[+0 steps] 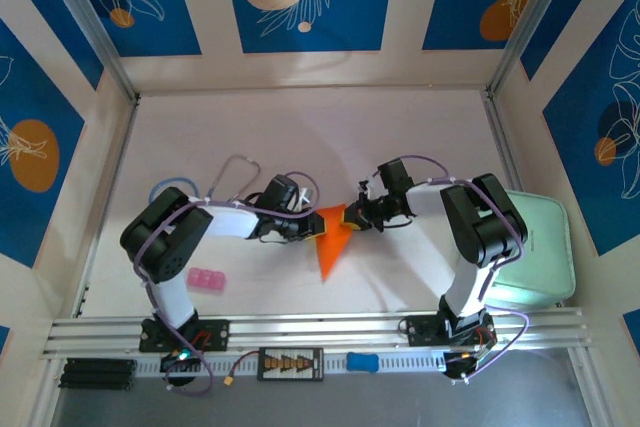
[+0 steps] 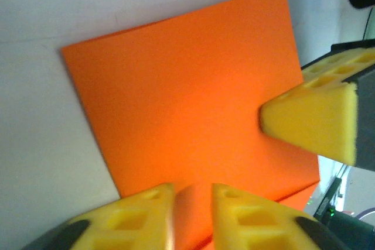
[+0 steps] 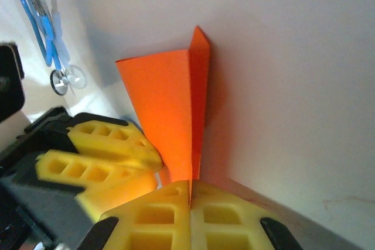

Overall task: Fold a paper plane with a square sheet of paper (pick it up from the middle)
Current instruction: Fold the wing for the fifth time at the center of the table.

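Two tools meet over the paper plane (image 1: 333, 245), a bright orange, part-folded sheet lying on the white surface (image 1: 300, 137) at the centre of the top view. Its broad end sits up between them and its point aims toward the lower edge of the frame. The right tool (image 3: 190, 194) has its yellow fingers pressed together on the raised centre crease, at the bottom of its wrist view, so the paper is pinched there. The left tool (image 2: 192, 197) stands slightly parted at the bottom of its own view, with orange paper showing in the narrow gap, apparently not clamped. This looks like a mid-fold step, one side steadying the crease while a flap is set. The next move likely calls for the left tool to take or press a flap squarely along that crease without dragging the thin sheet out of the right tool's pinch. No brand, label or writing is legible anywhere.
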Controlling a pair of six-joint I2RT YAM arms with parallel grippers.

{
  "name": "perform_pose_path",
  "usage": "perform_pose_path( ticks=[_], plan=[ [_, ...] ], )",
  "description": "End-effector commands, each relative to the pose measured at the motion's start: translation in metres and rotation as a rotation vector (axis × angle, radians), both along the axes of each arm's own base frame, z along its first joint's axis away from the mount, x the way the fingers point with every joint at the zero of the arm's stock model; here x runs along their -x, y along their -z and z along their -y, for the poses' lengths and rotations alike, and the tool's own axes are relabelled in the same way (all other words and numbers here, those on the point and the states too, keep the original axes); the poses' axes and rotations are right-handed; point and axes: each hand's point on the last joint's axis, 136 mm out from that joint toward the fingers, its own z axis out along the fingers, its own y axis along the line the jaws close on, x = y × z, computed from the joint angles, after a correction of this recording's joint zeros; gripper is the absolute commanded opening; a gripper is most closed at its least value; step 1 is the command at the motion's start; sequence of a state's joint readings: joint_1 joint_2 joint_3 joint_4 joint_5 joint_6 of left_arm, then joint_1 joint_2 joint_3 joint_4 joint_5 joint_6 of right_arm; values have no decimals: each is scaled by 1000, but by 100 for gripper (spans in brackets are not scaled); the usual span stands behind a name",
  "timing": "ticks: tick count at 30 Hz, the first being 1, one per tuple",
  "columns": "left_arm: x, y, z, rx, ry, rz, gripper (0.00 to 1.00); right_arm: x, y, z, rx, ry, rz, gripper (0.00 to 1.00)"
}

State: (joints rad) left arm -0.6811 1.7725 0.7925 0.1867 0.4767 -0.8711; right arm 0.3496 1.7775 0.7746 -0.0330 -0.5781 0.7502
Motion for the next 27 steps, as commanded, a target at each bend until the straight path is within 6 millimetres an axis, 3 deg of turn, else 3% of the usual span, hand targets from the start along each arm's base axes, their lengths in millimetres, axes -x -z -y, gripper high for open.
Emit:
perform_pose_path(
  ticks=[1, 4, 8, 11, 18, 21, 27],
  plan=[
    [-7, -27, -10, -59, 11, 94, 31, 2, -6, 1, -4, 76, -46, 2],
    [-4, -47, -13, -83, 28, 179, 35, 1, -6, 4, 6, 170, -83, 1],
    [15, -59, -12, -154, 111, 293, 35, 5, 3, 13, 42, 317, -172, 0],
    [35, -56, -7, -232, 193, 372, 35, 9, 10, 16, 53, 392, -229, 0],
    [69, -34, 9, -427, 393, 496, 38, 12, 5, 17, 87, 427, -222, 0],
    [74, -27, 15, -515, 438, 538, 42, 13, 1, 16, 92, 429, -211, 0],
    [73, -15, 18, -646, 466, 578, 42, 15, -4, 15, 106, 422, -197, 0]
  ],
)
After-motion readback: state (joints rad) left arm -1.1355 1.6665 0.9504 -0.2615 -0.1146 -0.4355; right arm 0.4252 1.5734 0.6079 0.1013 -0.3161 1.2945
